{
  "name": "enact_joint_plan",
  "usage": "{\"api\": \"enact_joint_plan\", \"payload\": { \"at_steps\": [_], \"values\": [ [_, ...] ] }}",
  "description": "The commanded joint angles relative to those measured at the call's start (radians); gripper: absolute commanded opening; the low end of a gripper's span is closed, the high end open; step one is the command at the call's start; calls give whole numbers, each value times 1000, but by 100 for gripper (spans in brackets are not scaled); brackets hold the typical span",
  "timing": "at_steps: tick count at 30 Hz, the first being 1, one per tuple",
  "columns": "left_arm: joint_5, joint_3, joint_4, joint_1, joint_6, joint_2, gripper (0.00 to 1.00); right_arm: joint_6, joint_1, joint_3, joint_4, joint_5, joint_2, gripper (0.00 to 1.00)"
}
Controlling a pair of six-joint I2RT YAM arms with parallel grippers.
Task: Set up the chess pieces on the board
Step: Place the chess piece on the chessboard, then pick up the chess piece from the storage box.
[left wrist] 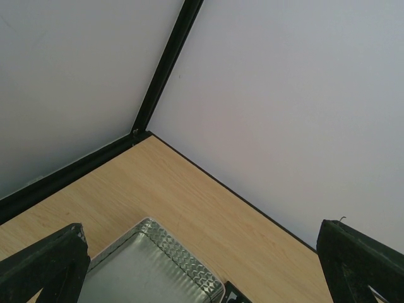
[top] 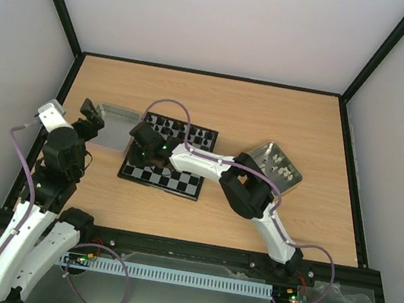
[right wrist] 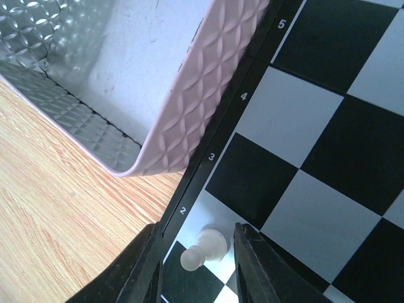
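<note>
- Chess pieces point(top: 282, 166), the white ones, lie mostly in the gold-sided tin point(top: 296, 179) at the right of the top view, well apart from the chessboard point(top: 181, 183) at centre. Tiny black pieces point(top: 179, 127) line the board's far edge. For white, the setting-up looks barely begun. The right arm covers the board's left part, and the right end effector point(top: 144, 152) is hard to make out there.
- Seen from the left wrist, the left end effector point(left wrist: 202, 268) is spread wide and holds nothing, above a corner of the grey metal tray point(left wrist: 158, 259). Only a sliver of the board shows at the bottom edge.
- Seen from the right wrist, one white pawn point(right wrist: 205, 248) sits at lower centre, by the board's numeral 2. Its fingers point(right wrist: 252, 265) are partly parted with thin gaps either side, so the pawn seems let go. Whether it stands upright I cannot tell, and the frame cuts off just below it.
</note>
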Motion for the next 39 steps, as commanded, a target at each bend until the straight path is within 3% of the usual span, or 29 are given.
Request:
{"api": "enact_joint_plan", "payload": {
  "at_steps": [1,8,15,21,25,31,39],
  "values": [
    [-9,26,5,4,7,-10,100,18,-11,-19,28,54,-84,31],
    [45,23,30,-1,28,-9,100,64,-146,-320,128,189,-388,32],
    [67,20,42,-1,35,-6,100,56,-340,-615,52,410,-693,32],
    [76,18,45,-2,36,-2,100,45,-528,-783,-41,514,-841,32],
    [78,16,46,-3,37,-1,100,28,-630,-868,-49,537,-871,30],
    [80,15,47,-2,36,-1,100,-19,-729,-901,-15,529,-790,17],
    [79,13,49,-3,36,-1,100,-32,-773,-865,10,562,-686,15]
  ]
}}
